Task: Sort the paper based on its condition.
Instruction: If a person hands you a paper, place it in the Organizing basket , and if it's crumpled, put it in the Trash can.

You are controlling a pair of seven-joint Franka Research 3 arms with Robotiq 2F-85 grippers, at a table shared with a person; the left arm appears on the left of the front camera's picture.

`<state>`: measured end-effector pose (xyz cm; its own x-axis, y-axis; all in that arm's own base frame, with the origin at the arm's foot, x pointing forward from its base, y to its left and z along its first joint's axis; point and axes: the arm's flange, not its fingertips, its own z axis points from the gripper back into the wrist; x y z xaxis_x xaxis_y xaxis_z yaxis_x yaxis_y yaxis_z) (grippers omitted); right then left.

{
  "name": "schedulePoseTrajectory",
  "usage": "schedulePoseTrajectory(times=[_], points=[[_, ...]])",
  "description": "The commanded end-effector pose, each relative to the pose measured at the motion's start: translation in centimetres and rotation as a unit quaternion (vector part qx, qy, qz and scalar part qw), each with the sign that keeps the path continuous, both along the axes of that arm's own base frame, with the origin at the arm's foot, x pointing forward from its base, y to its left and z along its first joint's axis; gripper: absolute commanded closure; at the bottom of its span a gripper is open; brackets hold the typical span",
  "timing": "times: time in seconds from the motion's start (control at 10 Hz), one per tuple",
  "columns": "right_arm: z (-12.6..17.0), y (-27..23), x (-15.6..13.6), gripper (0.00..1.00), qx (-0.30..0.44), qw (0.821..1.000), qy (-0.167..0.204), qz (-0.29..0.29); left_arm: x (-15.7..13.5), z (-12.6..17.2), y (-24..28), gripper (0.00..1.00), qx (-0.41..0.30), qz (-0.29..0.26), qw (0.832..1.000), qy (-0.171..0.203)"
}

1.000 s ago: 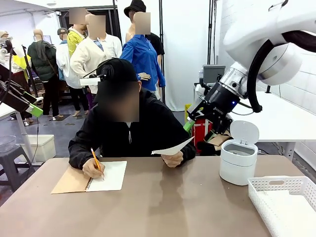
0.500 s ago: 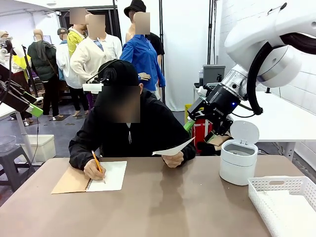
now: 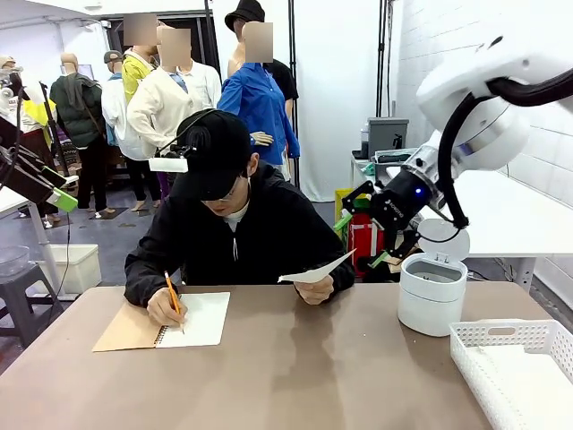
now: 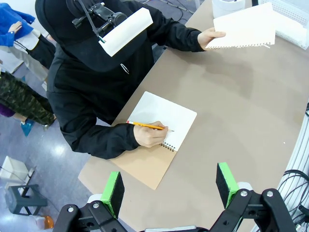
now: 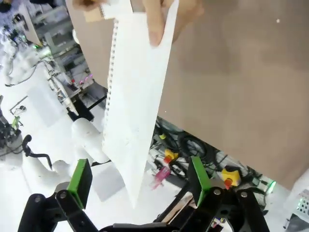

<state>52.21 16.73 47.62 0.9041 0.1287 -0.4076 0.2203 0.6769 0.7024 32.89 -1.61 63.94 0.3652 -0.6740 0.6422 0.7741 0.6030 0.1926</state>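
At the near right corner of the brown table [image 3: 295, 376] sits a white basket [image 3: 515, 363] with holes in its sides. A bit farther back stands a small white bin [image 3: 432, 291] with its lid up. At the far side sits a person in a black top and black cap. One hand [image 3: 166, 307] holds a yellow pencil [image 3: 173, 292] on the white page of an open notebook [image 3: 166, 324] with a brown cover. The person's other hand [image 3: 313, 288] holds the paper [image 3: 313, 270], a bent white sheet, up in the air above the far edge of the table. The right gripper [image 3: 369, 235] hangs just beside the sheet, behind the bin, with its green pads spread wide and nothing between them. In the right wrist view the sheet's lower tip points down between the two pads. The left gripper [image 4: 169, 186] is high over the notebook end of the table, its fingers wide apart too, holding nothing.
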Motion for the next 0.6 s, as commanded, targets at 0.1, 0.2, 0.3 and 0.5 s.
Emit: schedulePoseTrajectory(times=[0.1,0.2,0.3,0.5], points=[[-0.2,2.3,1.2,0.00,-0.001,1.000,0.025,-0.005,0.0,0.0,0.1,0.00,-0.005,-0.003,1.000,0.000],[-0.8,2.5,1.2,0.00,-0.001,0.999,0.033,-0.004,0.0,0.0,0.1,0.00,-0.005,-0.003,1.000,0.000],[-1.6,2.8,0.9,0.00,-0.003,0.999,0.049,-0.007,0.0,0.0,0.1,0.00,-0.005,-0.003,1.000,0.000],[-2.9,3.5,0.5,0.00,-0.003,0.998,0.060,-0.008,0.0,0.0,0.1,0.00,-0.005,-0.003,1.000,0.000]])
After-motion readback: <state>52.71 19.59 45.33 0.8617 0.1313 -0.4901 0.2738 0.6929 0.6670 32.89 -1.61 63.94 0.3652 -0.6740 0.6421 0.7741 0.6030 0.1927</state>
